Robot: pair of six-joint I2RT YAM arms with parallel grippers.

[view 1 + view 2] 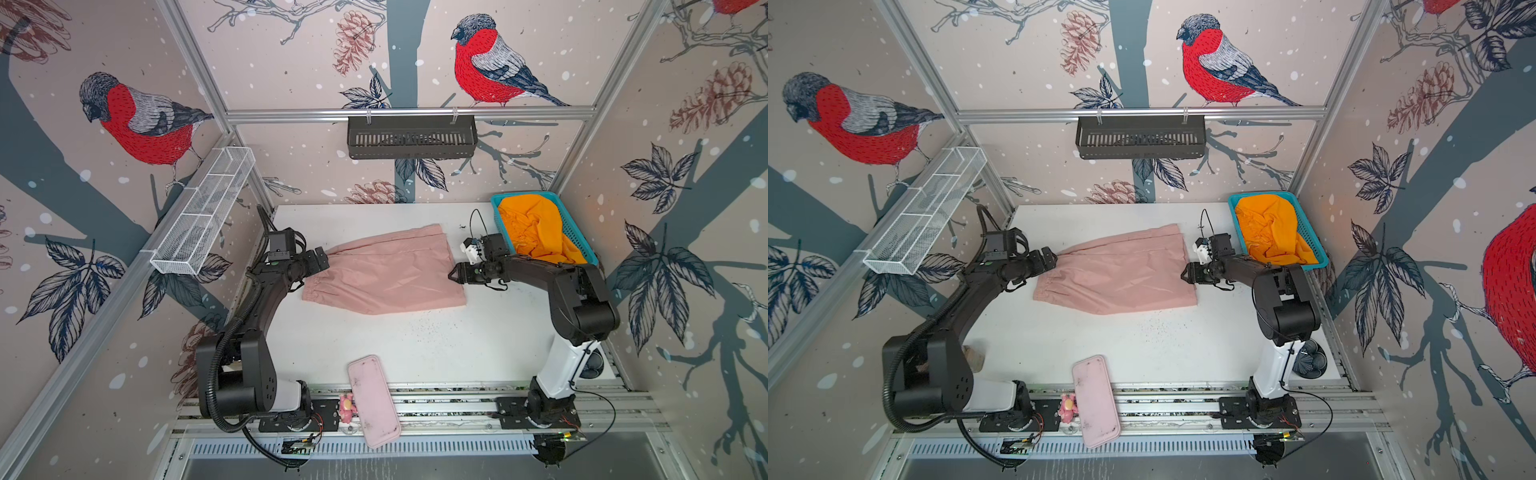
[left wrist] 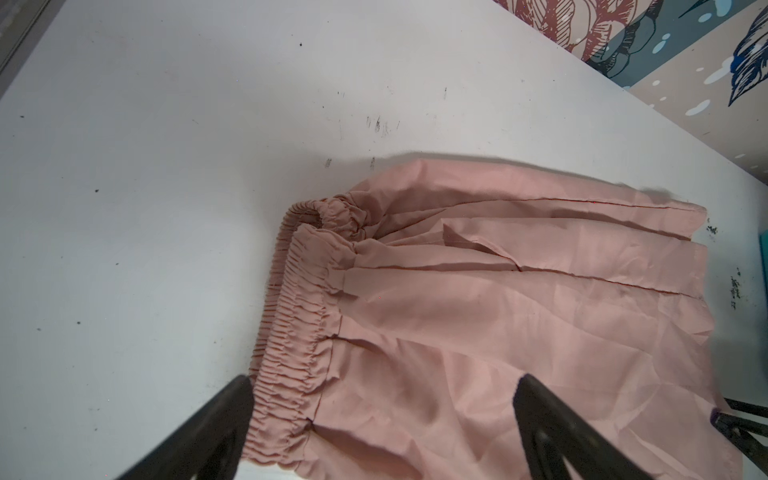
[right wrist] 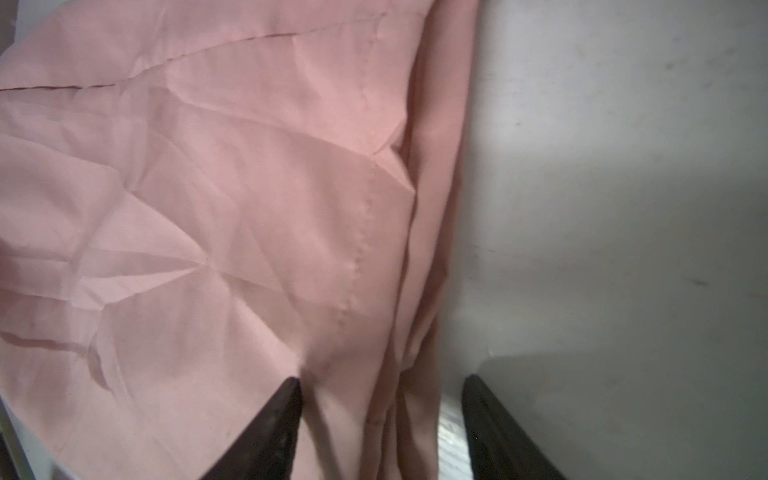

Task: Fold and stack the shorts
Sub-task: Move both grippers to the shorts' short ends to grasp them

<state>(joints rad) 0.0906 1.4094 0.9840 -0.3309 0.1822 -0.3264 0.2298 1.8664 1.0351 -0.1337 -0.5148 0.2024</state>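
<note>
Item: pink shorts (image 1: pixel 382 270) flat mid-table; orange shorts (image 1: pixel 536 232) in basket (image 1: pixel 524 194) | my left gripper (image 2: pixel 382 386) agape over waistband (image 2: pixel 291 332), right gripper (image 3: pixel 382 378) apart astride hem (image 3: pixel 419 249) | step: folding pink; next: I pinch both ends.

**Clearance and obstructions on the tabletop**

Bare tabletop (image 1: pixel 415 345) lies in front of the pink shorts (image 1: pixel 386 270), between the two arms. It is free down to the pink tray (image 1: pixel 374 401) at the near edge. Both ends of the pink shorts are occupied: left end effector (image 1: pixel 319 261) at the waistband, right end effector (image 1: pixel 452 274) at the hem. A teal basket (image 1: pixel 577 232), filled with orange shorts (image 1: pixel 532 232), blocks the far right corner. A bare strip runs behind the pink shorts.
</note>
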